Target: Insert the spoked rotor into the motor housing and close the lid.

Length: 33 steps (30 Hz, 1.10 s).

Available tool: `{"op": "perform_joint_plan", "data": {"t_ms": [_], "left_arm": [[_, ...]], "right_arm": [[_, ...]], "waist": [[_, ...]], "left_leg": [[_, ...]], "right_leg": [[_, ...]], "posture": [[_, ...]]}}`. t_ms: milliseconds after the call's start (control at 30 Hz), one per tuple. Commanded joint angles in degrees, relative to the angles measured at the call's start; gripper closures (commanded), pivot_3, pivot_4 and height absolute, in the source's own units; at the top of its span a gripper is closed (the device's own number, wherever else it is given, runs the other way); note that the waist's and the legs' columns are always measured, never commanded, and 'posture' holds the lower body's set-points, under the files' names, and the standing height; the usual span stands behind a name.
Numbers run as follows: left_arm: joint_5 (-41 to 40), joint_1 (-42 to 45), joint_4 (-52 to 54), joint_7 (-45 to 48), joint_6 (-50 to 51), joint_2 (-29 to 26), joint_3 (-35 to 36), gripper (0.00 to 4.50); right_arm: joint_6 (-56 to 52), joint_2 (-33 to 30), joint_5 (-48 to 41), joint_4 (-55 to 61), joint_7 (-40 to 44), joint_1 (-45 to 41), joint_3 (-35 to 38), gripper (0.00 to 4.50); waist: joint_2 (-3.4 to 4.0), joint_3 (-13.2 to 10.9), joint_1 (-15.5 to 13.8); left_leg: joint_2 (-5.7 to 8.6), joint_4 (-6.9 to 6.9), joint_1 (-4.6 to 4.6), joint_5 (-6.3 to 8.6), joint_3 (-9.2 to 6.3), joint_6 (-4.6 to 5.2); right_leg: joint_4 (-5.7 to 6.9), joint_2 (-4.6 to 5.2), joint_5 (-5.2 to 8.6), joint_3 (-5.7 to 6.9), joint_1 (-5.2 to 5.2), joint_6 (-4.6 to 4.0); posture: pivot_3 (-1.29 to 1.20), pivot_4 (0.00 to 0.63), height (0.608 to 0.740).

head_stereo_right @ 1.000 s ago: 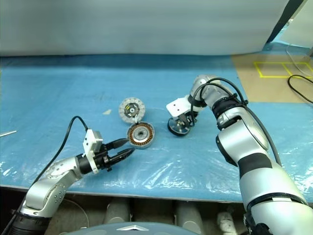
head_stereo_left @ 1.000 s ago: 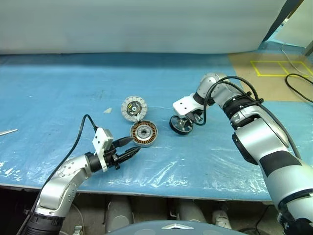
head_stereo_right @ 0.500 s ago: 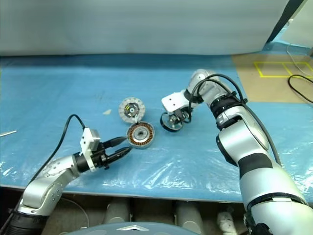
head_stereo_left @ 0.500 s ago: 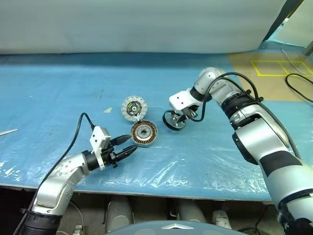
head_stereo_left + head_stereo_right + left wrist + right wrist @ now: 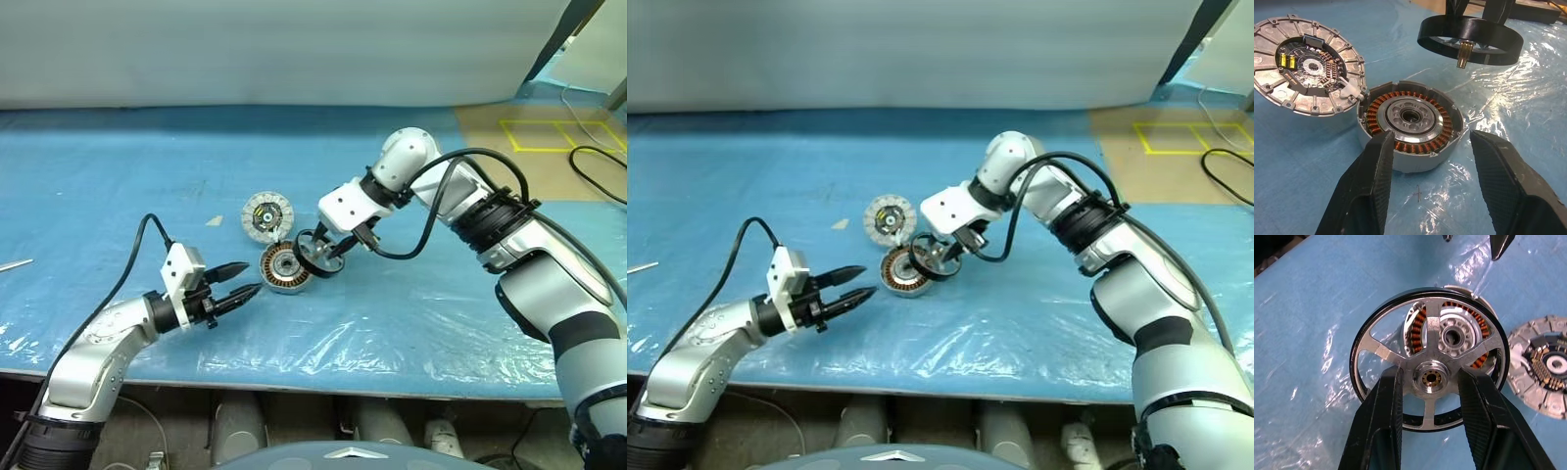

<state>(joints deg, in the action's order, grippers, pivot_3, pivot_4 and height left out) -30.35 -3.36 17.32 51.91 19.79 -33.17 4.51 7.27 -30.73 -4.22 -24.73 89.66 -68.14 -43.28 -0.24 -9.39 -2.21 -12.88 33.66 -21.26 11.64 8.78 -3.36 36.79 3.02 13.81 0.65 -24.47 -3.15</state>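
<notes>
Black and silver, the spoked rotor (image 5: 1429, 377) sits in the right claw (image 5: 329, 251), whose two fingers (image 5: 1382, 416) pass between the spokes and pinch the hub from either side. The rotor hangs off the table (image 5: 118, 176), tilted, with its short brass-tipped shaft pointing down. Just below and beyond this claw lies the motor housing (image 5: 1411, 125), its ring of copper windings and silvery centre facing up; in the right wrist view part of the housing shows through the rotor's spokes, off-centre from the hub. The rotor is above the housing's edge and not touching it.

The lid (image 5: 267, 216) lies flat on the table on the far side of the housing from the left claw, its rim right against the housing's rim. Its upward face shows pale segments around a small circuit board and a metal centre.

The left claw (image 5: 240, 279) hovers low over the table, pointing at the housing from the near side, a short gap away. Its fingers (image 5: 1369, 196) stand moderately wide apart and hold nothing; seen along them, the housing sits just past and between the two tips, with the rotor up beyond it. A blue plastic sheet (image 5: 411, 313) covers the table under everything.
</notes>
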Motion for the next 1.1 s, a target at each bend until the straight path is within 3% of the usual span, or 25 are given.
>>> {"op": "perform_joint_plan", "data": {"t_ms": [33, 867, 1100], "left_arm": [[-1.1, -0.4, 2.7, -0.3, -0.5, -0.1, 1.3, 1.91], [-1.2, -3.2, 6.1, -3.9, 0.4, 2.6, 0.2, 1.91], [-1.0, -3.4, 6.2, -4.1, 0.1, 2.8, 0.1, 1.91]], "right_arm": [[1.0, 2.9, 1.4, -2.1, 2.5, -1.3, 2.6, 3.19], [2.6, 13.4, 8.6, -15.5, -1.5, -2.4, 10.3, 3.19], [-14.6, 13.4, 4.5, -10.6, -4.7, 0.0, 17.7, 3.19]], "waist": [[0.00, 0.0, -0.1], [-0.08, 0.0, -0.2], [-0.07, 0.0, -0.2]], "left_leg": [[0.01, 0.00, -0.02, 0.00, 0.00, 0.00], [0.01, 0.01, -0.06, -0.01, -0.01, 0.01], [0.00, 0.00, -0.06, -0.01, -0.01, 0.01]], "right_leg": [[0.00, 0.00, 0.00, 0.00, 0.00, 0.00], [-0.03, 0.02, 0.00, 0.03, 0.00, 0.00], [-0.03, 0.02, 0.00, 0.03, 0.00, 0.00]], "posture": [[0.00, 0.150, 0.740], [0.00, 0.150, 0.740], [0.00, 0.150, 0.740]]}}
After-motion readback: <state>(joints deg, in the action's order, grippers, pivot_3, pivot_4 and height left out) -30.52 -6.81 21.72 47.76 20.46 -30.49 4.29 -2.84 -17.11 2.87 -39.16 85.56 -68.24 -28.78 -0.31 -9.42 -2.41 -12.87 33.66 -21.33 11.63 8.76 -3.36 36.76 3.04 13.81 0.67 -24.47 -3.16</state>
